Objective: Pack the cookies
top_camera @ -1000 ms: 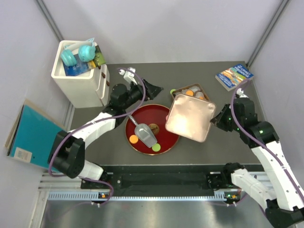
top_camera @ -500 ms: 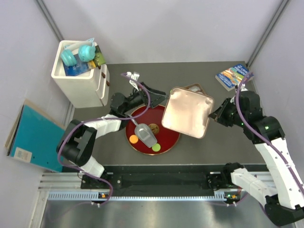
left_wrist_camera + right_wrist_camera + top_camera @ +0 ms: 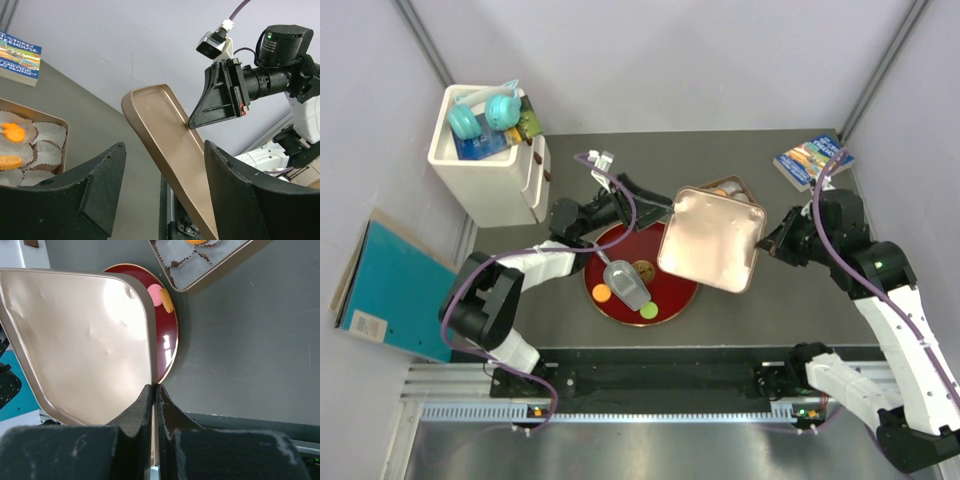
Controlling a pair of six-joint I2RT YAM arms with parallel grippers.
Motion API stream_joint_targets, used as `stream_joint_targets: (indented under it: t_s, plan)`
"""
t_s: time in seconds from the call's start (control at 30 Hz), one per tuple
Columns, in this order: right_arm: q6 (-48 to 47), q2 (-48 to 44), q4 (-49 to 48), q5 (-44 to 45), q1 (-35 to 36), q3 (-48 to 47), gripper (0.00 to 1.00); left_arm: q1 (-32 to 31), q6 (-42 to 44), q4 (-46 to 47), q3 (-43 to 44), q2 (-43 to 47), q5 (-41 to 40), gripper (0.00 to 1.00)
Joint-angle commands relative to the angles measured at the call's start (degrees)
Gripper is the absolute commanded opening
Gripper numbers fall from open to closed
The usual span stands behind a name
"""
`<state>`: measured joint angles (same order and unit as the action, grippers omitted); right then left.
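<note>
**Lid handling.** Right fingers [image 3: 142, 410] are clamped on the rim of the square copper-toned metal lid [image 3: 710, 238], which is tilted over the matching tin [image 3: 65, 145] at the round red plate's [image 3: 670, 295] 2 o'clock. Left fingers [image 3: 100, 185] are apart and empty at the lid's 9 o'clock. Orange disc cookies [image 3: 11, 132] lie in the tin, others on the plate. To seat the lid, level it and align the corners first.

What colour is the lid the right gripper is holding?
The lid is shiny coppery gold, clearest in the right wrist view.

Pale grey walls [image 3: 670, 60] enclose a dark grey table [image 3: 720, 155].
</note>
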<state>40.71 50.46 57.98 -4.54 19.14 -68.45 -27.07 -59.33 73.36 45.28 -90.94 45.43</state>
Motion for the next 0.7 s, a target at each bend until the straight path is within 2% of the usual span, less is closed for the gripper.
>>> stream_joint_targets:
  t_s: [0.0, 0.23, 0.47, 0.5, 0.6, 0.67]
  plan:
    - [0.8, 0.7, -2.7, -1.7, 0.6, -1.8, 0.0, -1.3, -2.0, 7.0, 0.3, -1.1, 2.8, 0.68]
    - [0.2, 2.7, -3.7, -2.8, 0.6, -2.9, 0.0, -3.0, -1.4, 4.2, 0.9, -2.3, 3.8, 0.64]
    - [-0.5, 3.2, -4.1, -3.1, 0.7, -3.0, 0.0, -3.8, -1.0, 2.4, 1.8, -2.1, 4.4, 0.45]
    - [-0.5, 3.2, -4.1, -3.1, 0.6, -3.0, 0.0, -3.9, -0.9, 2.1, 2.0, -2.1, 4.5, 0.37]
    - [-0.8, 3.2, -4.0, -3.3, 0.6, -3.0, 0.0, -3.9, -0.8, 1.8, 2.0, -1.9, 4.7, 0.28]
    - [-0.9, 3.1, -3.9, -3.5, 0.6, -3.0, 0.0, -4.0, -0.9, 1.6, 2.1, -1.9, 4.7, 0.26]
